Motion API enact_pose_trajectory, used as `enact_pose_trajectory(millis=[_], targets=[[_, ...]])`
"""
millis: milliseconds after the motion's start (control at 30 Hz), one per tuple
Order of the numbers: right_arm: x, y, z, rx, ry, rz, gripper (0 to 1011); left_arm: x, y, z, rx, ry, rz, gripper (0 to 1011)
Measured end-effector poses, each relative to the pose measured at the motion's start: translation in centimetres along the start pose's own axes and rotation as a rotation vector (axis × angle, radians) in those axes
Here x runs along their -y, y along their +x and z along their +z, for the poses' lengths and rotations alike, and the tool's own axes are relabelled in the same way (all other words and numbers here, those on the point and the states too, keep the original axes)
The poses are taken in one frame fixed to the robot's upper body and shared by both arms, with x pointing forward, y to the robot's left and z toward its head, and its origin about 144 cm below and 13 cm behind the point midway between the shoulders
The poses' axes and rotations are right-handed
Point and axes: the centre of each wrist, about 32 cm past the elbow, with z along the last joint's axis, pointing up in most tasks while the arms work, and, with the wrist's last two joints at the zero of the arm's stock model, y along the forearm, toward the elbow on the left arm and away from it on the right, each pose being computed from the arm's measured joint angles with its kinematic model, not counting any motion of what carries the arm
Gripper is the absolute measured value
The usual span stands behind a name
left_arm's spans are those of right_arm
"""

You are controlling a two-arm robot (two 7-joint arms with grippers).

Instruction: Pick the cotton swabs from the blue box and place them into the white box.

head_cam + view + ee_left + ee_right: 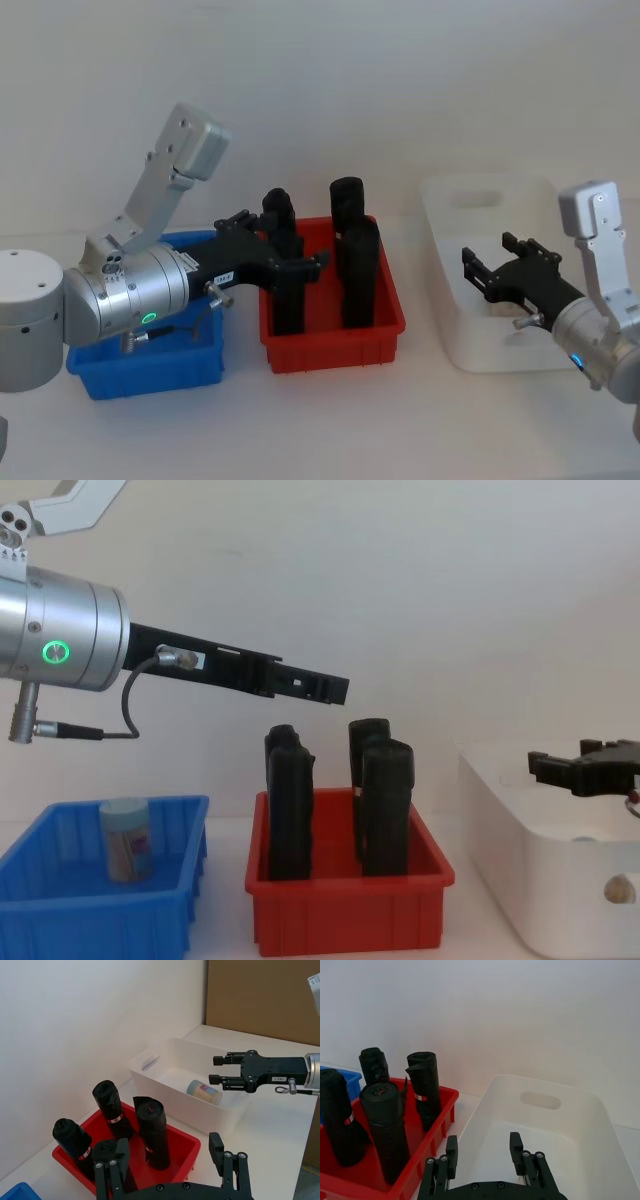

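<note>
Right tool hangs released over the white box holding one swab tub, while left tool, spread and empty, hovers high, likely poised for the second tub in the blue box.

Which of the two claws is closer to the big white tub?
Right. The right gripper hangs open over the white box. The left gripper, also open, is high above the red bin, which stands to the box's left.
</note>
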Motion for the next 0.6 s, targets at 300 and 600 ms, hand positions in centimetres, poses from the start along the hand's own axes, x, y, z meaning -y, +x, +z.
enact_pose_trajectory(millis=[300, 600], targets=[[-0.35, 0.53, -0.11, -0.011, 0.004, -0.012, 639, 0.00, 0.00, 0.00, 0.000, 0.000, 0.000, 1003], [-0.28, 0.72, 0.08, -0.007, 0.046, -0.014, 721, 0.00, 0.00, 0.00, 0.000, 0.000, 0.000, 1004]])
